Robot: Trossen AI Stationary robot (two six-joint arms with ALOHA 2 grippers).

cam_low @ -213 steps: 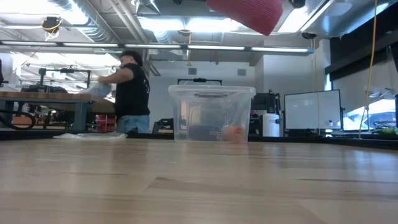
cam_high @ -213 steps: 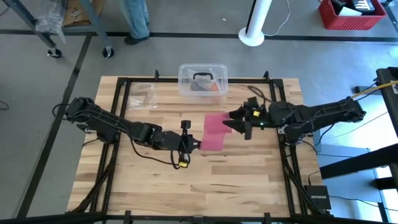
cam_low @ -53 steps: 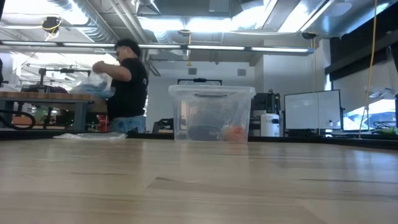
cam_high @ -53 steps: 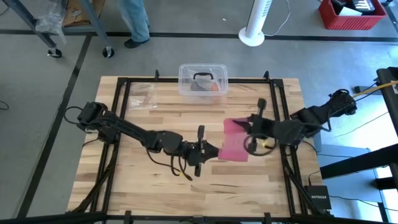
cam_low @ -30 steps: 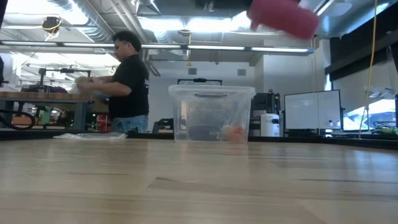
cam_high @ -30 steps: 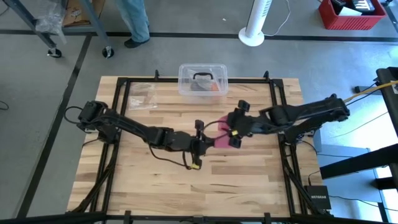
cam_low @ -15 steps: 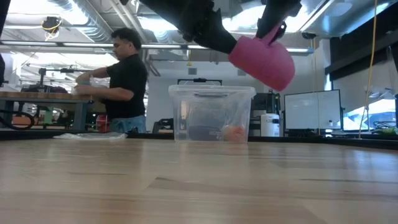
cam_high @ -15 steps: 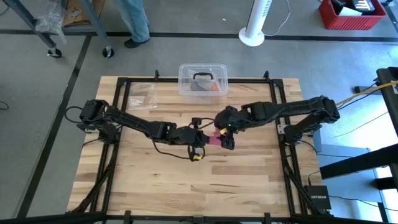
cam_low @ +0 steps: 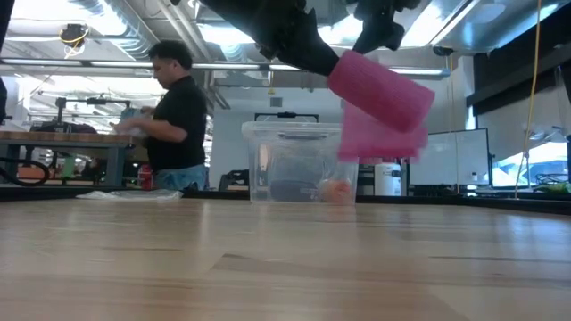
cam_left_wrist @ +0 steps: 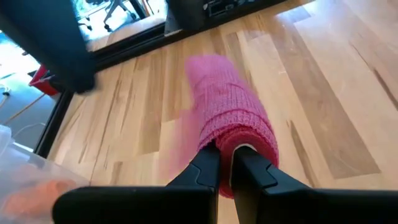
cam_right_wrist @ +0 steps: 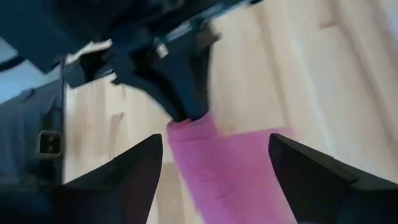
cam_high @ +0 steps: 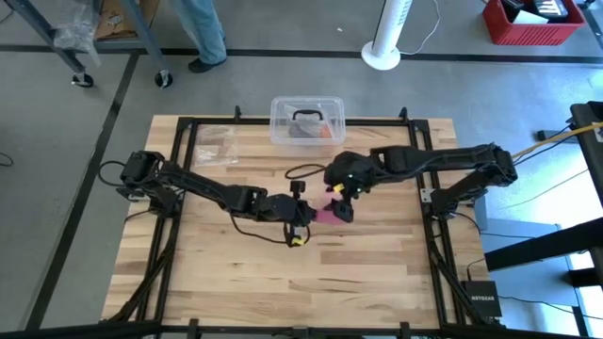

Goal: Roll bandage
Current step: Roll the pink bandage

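The bandage [cam_left_wrist: 230,106] is a pink roll held in the air over the middle of the table [cam_high: 377,273], with a loose end [cam_low: 384,138] hanging below it. My left gripper [cam_left_wrist: 225,155] is shut, with the roll on its fingers; it comes from the table's left [cam_high: 309,213]. My right gripper [cam_right_wrist: 215,140] is open just above the roll [cam_high: 341,200]. Its two fingers stand wide apart on either side of the bandage and touch nothing. My left gripper has its two shut fingers stuck into the roll's near open end [cam_left_wrist: 239,144], and the bandage is wound around them. The fingers lie along the roll and slant down from the table's left. The roll is lifted clear and tilts down away from the gripper, its loose end hanging slack.
A clear plastic box with a black handle [cam_high: 306,121] stands at the table's far edge, behind the roll in the low view [cam_low: 303,165]. A small clear bag [cam_high: 215,146] lies at the far left. A person [cam_low: 174,116] works at a bench beyond the table.
The roll on my left gripper has come down and now tilts downward. My right gripper has swung toward the table's left and stands over the roll. The bandage's loose end, partly seen half a second ago, has dropped and hangs below the roll.
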